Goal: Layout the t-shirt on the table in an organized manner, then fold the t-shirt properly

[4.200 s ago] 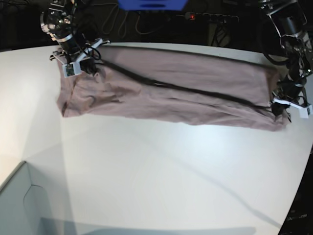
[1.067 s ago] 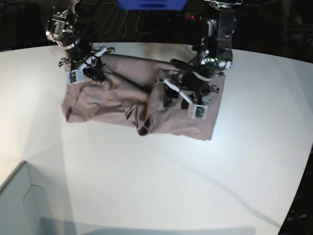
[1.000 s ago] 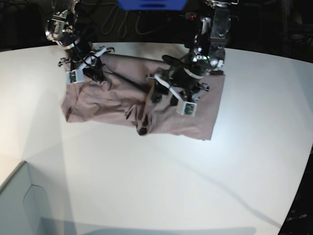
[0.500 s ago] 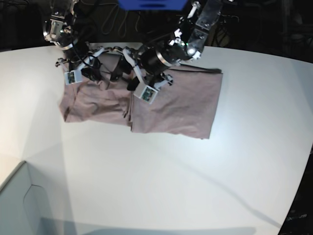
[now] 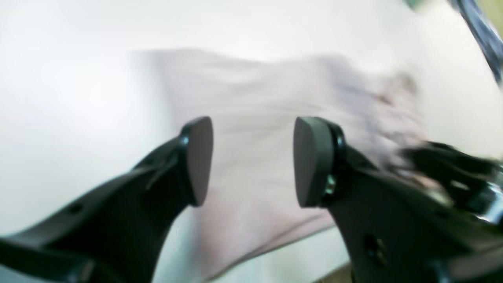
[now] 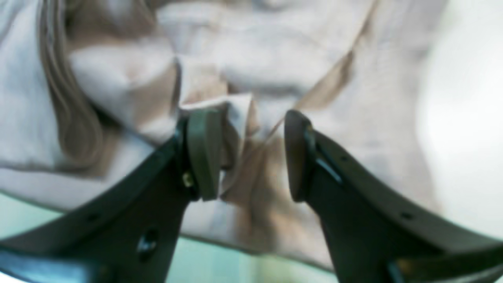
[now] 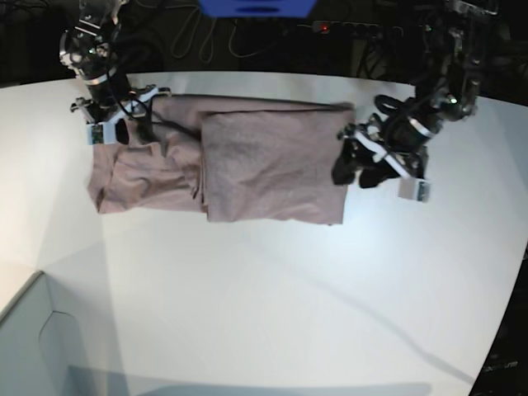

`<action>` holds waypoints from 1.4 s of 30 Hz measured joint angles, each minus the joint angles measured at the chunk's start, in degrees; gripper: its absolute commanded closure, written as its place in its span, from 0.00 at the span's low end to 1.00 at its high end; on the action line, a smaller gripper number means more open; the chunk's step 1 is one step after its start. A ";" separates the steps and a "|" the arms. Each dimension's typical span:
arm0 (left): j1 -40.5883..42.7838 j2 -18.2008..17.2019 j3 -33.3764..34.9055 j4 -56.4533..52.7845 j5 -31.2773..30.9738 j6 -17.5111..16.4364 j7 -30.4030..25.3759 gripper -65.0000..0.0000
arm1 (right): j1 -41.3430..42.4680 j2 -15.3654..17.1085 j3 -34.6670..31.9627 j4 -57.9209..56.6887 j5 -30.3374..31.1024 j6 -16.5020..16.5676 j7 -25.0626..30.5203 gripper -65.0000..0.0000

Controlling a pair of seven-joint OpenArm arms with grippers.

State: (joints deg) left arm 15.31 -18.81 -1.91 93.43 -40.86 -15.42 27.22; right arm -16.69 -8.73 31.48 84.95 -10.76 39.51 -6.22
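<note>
The pink-mauve t-shirt lies on the white table, its right part folded over onto the middle, its crumpled left part still single. My left gripper is open and empty just off the shirt's right edge; in the left wrist view its jaws stand wide apart above the shirt. My right gripper is at the shirt's far left corner; in the right wrist view its jaws are apart, with a fold of cloth lying against one finger.
A pale grey box corner sits at the front left. A blue object, cables and a power strip lie behind the table's far edge. The table's curved edge runs down the right side.
My left gripper carried the shirt's right end over to the left, let it go, and has drawn back to the right, open. The right gripper stayed at the far left corner.
</note>
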 measured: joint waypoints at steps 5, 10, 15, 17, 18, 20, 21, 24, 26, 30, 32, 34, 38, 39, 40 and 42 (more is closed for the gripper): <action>1.33 0.09 -11.26 -0.04 -0.85 -0.02 0.31 0.51 | 3.26 -0.22 0.31 1.20 0.09 -0.11 -1.88 0.58; 2.40 0.39 -14.14 -0.72 -1.05 -0.33 0.02 0.51 | 8.87 -0.28 7.72 1.05 -0.13 -0.31 -9.55 0.50; 2.10 0.72 -14.05 -4.48 -1.22 -0.39 0.52 0.51 | 11.26 0.87 8.85 1.05 -0.15 -0.26 -14.21 0.40; 2.03 0.70 -14.08 -5.57 -1.05 -0.26 0.17 0.51 | 11.28 1.29 8.52 0.85 -0.11 -0.28 -15.39 0.40; 2.03 0.68 -14.08 -5.92 -1.03 -0.26 0.20 0.51 | 11.30 1.31 8.52 0.33 -0.07 -0.31 -15.65 0.40; 2.05 0.70 -14.05 -6.10 -1.03 -0.24 0.20 0.51 | 11.67 1.60 8.52 -1.95 -0.07 -0.26 -15.93 0.39; 1.86 0.70 -14.05 -6.10 -1.03 -0.24 0.20 0.51 | 12.11 1.81 8.52 -3.28 -0.13 -0.26 -16.44 0.39; 0.70 0.68 -14.08 -6.10 -0.98 -0.22 0.11 0.51 | 12.31 3.21 8.52 -6.40 0.15 -0.28 -16.04 0.39; 0.13 0.70 -14.05 -6.08 -1.01 -0.26 -0.11 0.51 | 12.24 3.69 8.52 -7.85 0.33 -0.31 -14.95 0.39; 0.26 0.70 -14.08 -6.08 -0.96 -0.28 0.00 0.51 | 12.39 3.74 8.50 -8.24 0.31 -0.31 -14.82 0.40; 0.17 0.70 -14.08 -6.08 -0.98 -0.26 -0.02 0.51 | 12.37 3.45 8.46 -8.24 0.35 -0.31 -14.75 0.43; -0.15 0.70 -14.01 -6.08 -0.98 -0.28 0.15 0.51 | 12.35 3.58 7.39 -8.24 0.28 -0.28 -14.80 0.50; -1.07 0.72 -13.94 -9.25 -1.07 -0.33 0.04 0.51 | 12.24 3.30 1.66 -8.33 0.33 -0.26 -14.99 0.70; -0.94 0.74 -13.94 -9.88 -1.03 -0.35 0.15 0.51 | 12.24 3.15 1.05 -8.41 0.35 -0.26 -15.02 0.76; -0.90 0.70 -13.97 -10.27 -0.98 -0.26 0.22 0.51 | 12.24 3.15 0.87 -8.41 0.39 -0.24 -15.19 0.82; -0.87 0.68 -14.03 -10.75 -0.87 -0.22 0.22 0.51 | 12.20 3.19 1.05 -8.46 0.59 -0.28 -15.19 0.95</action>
State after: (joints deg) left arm 14.44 -18.13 -15.94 82.67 -41.74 -15.64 27.44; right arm -4.49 -5.54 32.53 76.49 -10.17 39.22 -21.41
